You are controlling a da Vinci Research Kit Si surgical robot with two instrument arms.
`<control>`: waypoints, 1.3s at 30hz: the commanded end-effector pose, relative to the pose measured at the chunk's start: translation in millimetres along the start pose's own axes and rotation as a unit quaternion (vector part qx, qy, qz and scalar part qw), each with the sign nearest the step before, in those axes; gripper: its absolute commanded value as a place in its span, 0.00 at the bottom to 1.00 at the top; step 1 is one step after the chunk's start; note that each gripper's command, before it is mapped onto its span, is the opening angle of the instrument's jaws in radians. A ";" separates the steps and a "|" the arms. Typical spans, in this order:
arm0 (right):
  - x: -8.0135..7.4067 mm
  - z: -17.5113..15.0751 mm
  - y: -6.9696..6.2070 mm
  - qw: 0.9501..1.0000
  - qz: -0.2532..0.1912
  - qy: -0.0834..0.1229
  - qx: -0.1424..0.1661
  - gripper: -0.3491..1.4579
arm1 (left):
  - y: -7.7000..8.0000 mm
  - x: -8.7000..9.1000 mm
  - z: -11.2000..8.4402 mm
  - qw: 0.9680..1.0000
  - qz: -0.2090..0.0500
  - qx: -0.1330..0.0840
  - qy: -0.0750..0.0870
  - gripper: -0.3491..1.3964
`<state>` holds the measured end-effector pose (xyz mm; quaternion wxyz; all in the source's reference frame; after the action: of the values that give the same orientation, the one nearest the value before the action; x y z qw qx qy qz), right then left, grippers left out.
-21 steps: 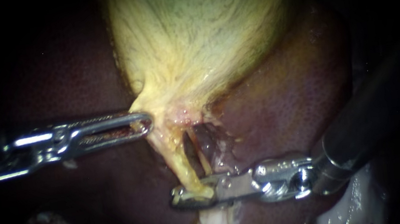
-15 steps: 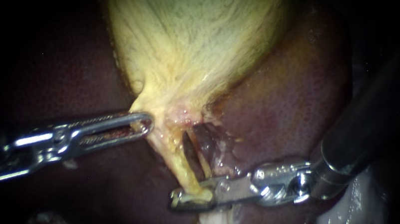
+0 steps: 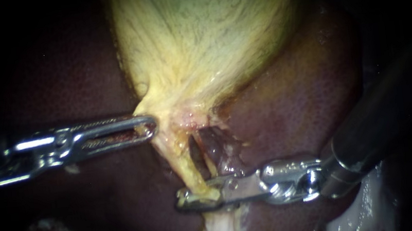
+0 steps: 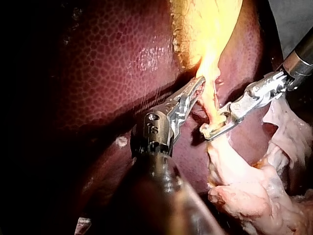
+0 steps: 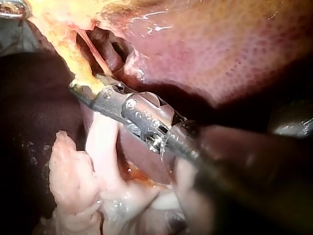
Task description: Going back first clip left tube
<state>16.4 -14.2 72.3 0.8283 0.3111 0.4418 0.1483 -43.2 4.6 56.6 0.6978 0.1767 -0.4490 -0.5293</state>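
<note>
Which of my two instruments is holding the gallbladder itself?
The left instrument: its jaws are shut on the neck of the gallbladder, while the right instrument sits lower, at the left tube.

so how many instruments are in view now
2. The left instrument enters from the left and holds the gallbladder at its neck; the right instrument enters from the right, its tip at the left tube. None seems hidden.

left tube (image 3: 186,172) partly behind right instrument (image 3: 182,203)
</note>
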 end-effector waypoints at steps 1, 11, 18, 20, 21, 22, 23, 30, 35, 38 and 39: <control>0.0 -0.1 0.2 1.000 -0.007 0.000 0.000 0.34 | 0.0 0.0 -0.1 1.000 0.000 0.000 0.000 0.00; 0.4 -0.5 0.2 0.997 -0.077 0.023 -0.006 0.50 | 0.0 0.0 -0.1 1.000 0.000 0.000 0.000 0.00; 1.1 -2.4 0.1 0.994 -0.104 0.025 -0.025 0.52 | 0.0 0.0 -0.2 1.000 0.000 0.000 0.000 0.00; 1.2 -3.2 0.1 0.994 -0.106 0.026 -0.028 0.52 | 0.0 0.0 -0.3 1.000 0.000 0.000 0.000 0.00; 1.1 -3.4 0.1 0.994 -0.105 0.026 -0.029 0.52 | 0.0 0.0 -0.3 1.000 0.000 0.000 0.000 0.00; 1.1 -3.9 0.1 0.993 -0.108 0.026 -0.030 0.52 | 0.0 0.0 -0.3 1.000 0.000 0.000 0.000 0.00; 1.1 -4.2 0.0 0.993 -0.108 0.026 -0.033 0.52 | 0.0 0.0 -0.3 1.000 0.000 0.000 0.000 0.00; 1.1 -7.5 -0.6 0.993 -0.108 0.028 -0.035 0.52 | 0.0 0.1 -0.3 1.000 0.000 0.000 0.000 0.00; 2.0 -11.1 -1.0 0.992 -0.112 0.033 -0.047 0.52 | 0.1 0.1 -0.2 1.000 0.001 0.001 0.000 0.00; 2.7 -13.3 -0.9 0.991 -0.116 0.041 -0.054 0.52 | 0.2 0.2 -0.2 1.000 0.001 0.001 0.000 0.00; 3.0 -14.2 -0.9 0.990 -0.120 0.045 -0.056 0.52 | 0.3 0.2 -0.1 1.000 0.001 0.001 0.000 0.00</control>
<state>6.1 -7.6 63.6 0.8355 0.1990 0.5052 0.0846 -42.9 4.5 56.8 0.6982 0.1766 -0.4493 -0.5287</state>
